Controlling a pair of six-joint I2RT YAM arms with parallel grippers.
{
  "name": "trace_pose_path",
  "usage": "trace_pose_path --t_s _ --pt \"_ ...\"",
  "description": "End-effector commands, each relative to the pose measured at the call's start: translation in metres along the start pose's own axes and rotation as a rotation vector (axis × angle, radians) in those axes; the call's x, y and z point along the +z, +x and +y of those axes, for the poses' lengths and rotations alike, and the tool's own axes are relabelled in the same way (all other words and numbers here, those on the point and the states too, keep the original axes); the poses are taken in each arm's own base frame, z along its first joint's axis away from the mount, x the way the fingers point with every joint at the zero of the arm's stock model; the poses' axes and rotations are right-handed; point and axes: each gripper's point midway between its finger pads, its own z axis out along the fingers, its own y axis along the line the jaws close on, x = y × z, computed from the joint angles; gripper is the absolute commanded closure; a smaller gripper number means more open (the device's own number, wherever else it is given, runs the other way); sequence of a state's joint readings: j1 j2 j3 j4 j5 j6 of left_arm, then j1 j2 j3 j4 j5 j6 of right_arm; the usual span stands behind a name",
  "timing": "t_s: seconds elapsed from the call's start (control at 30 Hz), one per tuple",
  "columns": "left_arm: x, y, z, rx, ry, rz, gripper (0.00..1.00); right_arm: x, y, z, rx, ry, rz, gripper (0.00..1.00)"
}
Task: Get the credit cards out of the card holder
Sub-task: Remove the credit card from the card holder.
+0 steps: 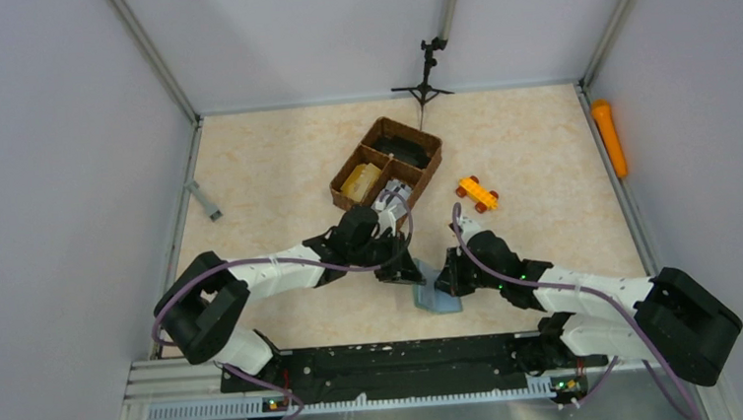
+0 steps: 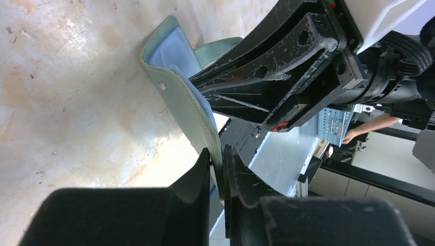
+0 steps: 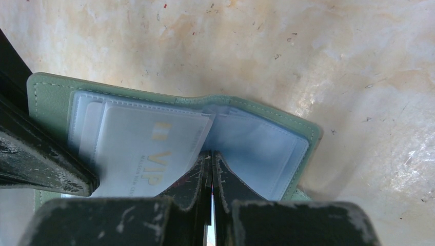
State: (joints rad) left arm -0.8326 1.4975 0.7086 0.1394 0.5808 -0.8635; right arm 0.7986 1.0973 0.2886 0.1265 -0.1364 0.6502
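- The left claw (image 2: pixel 218 156) grasps the raised green flap of the card holder (image 2: pixel 187 107). The flap's edge stands between its two fingers at the bottom centre of the left wrist view.
- The right claw (image 3: pixel 211 154) is clenched, its tips pressed together at the lower right edge of a pale credit card (image 3: pixel 146 146) marked "VIP". I cannot tell whether it pinches the card.
- The card holder is spread open on the surface (image 3: pixel 267 46), at lower centre of the top view, just below the two claws.
- Both arms reach inward from the lower corners, elbows bent, wrists low.
- The card sits under a cloudy sleeve, its lettering partly cut off by the fingers. The left claw hides the holder's left end in the right wrist view.
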Motion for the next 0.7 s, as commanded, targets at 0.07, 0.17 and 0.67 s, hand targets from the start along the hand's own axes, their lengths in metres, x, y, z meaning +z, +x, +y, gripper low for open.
trace_pose_path --t_s 0.07,0.17,0.67 --pt "-0.003 -0.014 -0.045 0.082 0.207 -0.039 0.89 0.000 -0.003 0.012 -0.002 -0.044 -0.003 1.00" --pt "-0.004 -0.014 -0.050 0.084 0.250 -0.044 0.85 -0.001 -0.003 0.016 0.013 -0.064 -0.005 1.00" --pt "0.003 -0.009 -0.027 0.056 0.158 -0.036 0.99 -0.006 -0.008 0.024 0.032 -0.100 -0.029 1.00"
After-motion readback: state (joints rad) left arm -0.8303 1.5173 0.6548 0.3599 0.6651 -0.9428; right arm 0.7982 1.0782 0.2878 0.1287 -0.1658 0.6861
